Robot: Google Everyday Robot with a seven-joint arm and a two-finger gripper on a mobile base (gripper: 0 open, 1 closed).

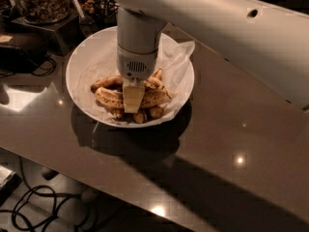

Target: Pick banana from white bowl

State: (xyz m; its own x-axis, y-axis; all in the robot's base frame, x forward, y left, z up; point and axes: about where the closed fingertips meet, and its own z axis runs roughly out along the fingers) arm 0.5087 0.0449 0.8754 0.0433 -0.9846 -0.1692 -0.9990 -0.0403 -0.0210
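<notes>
The white bowl (87,62) stands on the dark table, lined with crumpled white paper. The banana (110,98), long, curved and speckled, lies across the middle of the bowl. A darker, browner banana (105,82) lies just behind it, and short stubby pieces (155,111) lie at the front. My gripper (133,98) hangs straight down from the white wrist (137,42) and is low in the bowl, right at the middle of the banana. It hides the banana's middle section.
Containers of dark snacks (41,1) stand behind the bowl at the back left. A dark object with a cable (19,52) lies left of the bowl. My white arm (231,28) spans the upper right. Cables (43,207) lie on the floor below the table's front edge.
</notes>
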